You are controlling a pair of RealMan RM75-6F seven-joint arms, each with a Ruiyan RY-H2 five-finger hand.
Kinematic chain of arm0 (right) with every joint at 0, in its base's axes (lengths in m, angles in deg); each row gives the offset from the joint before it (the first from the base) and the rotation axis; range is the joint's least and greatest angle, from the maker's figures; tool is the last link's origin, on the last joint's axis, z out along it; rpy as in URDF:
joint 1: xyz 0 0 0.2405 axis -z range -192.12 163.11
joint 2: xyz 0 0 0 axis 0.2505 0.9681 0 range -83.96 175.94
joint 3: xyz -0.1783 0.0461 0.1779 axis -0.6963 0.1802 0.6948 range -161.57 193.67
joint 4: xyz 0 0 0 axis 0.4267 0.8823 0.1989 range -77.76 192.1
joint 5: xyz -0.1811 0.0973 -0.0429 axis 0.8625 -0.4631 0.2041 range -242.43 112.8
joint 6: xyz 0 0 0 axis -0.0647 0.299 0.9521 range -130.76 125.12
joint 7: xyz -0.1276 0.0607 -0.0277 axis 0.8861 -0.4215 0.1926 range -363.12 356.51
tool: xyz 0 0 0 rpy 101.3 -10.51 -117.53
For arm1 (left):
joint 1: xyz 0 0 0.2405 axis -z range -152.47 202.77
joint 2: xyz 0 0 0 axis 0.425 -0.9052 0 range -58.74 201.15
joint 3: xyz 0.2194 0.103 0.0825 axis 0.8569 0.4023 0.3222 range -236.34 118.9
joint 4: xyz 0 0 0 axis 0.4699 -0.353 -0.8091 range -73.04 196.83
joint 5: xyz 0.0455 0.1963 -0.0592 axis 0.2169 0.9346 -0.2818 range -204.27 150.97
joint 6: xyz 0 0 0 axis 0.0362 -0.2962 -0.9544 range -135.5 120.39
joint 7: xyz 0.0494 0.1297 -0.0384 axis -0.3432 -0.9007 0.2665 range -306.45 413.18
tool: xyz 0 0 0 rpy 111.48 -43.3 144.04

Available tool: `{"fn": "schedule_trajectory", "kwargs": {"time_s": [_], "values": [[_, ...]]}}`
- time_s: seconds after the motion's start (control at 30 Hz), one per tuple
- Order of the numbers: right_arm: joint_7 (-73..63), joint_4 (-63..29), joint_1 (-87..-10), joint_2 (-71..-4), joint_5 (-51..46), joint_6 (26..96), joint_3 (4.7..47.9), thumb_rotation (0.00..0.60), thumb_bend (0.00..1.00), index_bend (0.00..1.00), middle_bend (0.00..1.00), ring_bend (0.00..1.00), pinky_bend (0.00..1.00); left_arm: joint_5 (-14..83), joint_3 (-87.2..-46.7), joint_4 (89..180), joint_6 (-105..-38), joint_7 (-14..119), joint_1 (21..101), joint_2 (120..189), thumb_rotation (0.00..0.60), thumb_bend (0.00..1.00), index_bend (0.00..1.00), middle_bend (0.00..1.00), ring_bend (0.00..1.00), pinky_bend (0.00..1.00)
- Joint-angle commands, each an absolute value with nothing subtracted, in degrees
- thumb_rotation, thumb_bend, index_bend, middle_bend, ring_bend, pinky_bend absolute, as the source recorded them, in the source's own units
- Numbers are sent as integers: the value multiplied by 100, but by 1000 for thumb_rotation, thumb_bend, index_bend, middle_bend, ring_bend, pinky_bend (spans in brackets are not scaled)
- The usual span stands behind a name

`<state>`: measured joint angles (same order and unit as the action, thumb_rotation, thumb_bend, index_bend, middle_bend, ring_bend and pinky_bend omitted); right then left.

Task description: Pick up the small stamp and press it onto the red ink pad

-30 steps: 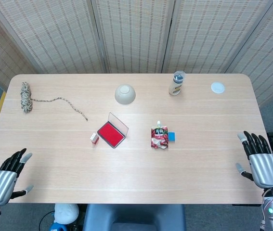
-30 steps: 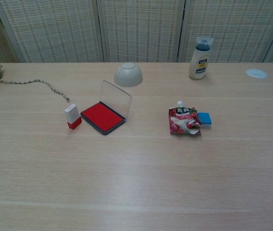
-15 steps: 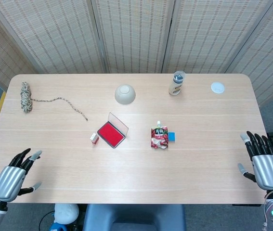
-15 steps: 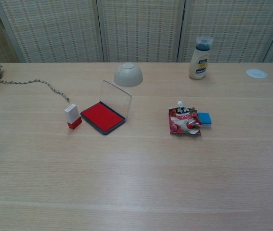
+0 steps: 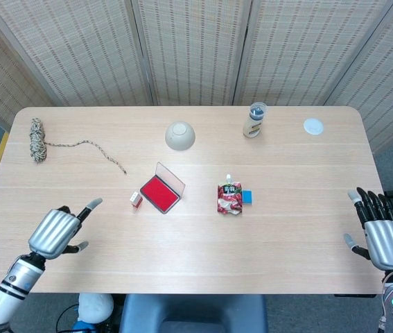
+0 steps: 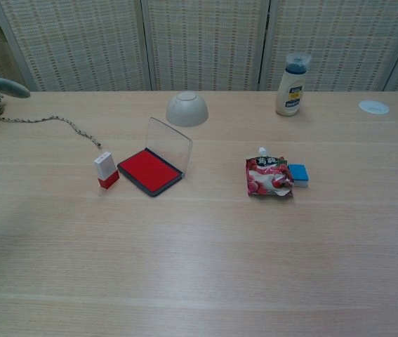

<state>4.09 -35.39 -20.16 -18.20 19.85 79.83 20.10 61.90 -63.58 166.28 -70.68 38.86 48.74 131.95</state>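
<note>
A small white stamp with a red base (image 5: 136, 200) (image 6: 105, 170) stands upright just left of the red ink pad (image 5: 159, 193) (image 6: 149, 170), whose clear lid stands open behind it. My left hand (image 5: 61, 229) hovers over the table's front left, fingers spread and empty, well short of the stamp; only a fingertip (image 6: 5, 86) of it shows in the chest view. Past the table's front right corner my right hand (image 5: 383, 235) is held with fingers apart, holding nothing.
An upturned beige bowl (image 5: 180, 135), a bottle (image 5: 254, 120) and a white disc (image 5: 312, 125) stand along the back. A rope coil (image 5: 37, 139) trails a cord at back left. A red snack pouch (image 5: 229, 198) with a blue block (image 5: 247, 197) lies right of the pad.
My left hand has moved from the front left corner forward and right over the table, toward the stamp. The right hand has drifted slightly back and outward.
</note>
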Motion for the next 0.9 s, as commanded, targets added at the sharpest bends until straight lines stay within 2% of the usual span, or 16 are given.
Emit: {"fn": "schedule_trajectory", "kwargs": {"time_s": [0.03,0.27,0.43,0.53,0.67,0.9], "values": [[376,-3543,-2029,-1791,1921,7953,2038,600,282,0,0,0,0,5845,-6610,16572,-6548,3710,5350,13356,600,206,178,997,852,638],[287,-3521,-2006,-1753,1805,7988,2097,600,282,0,0,0,0,5304,-6834,16360,-5817,3527,5988,13571,600,206,274,1000,880,689],[311,-3511,-1998,-1768,1744,8019,2134,600,283,0,0,0,0,4868,-6968,16171,-5335,3348,6436,13663,600,206,279,1000,886,740],[337,-3508,-2003,-1782,1685,8028,2172,600,282,0,0,0,0,4487,-7030,16040,-5001,3325,6715,13714,600,206,279,1000,889,803],[331,-3506,-1999,-1781,1651,8061,2206,600,282,0,0,0,0,3917,-7033,15855,-4608,3238,7042,13784,600,206,283,1000,898,861],[241,-3492,-1974,-1753,1681,8125,2215,600,264,0,0,0,0,3139,-6867,15503,-4318,2879,7557,14037,600,206,304,1000,902,869]]}}
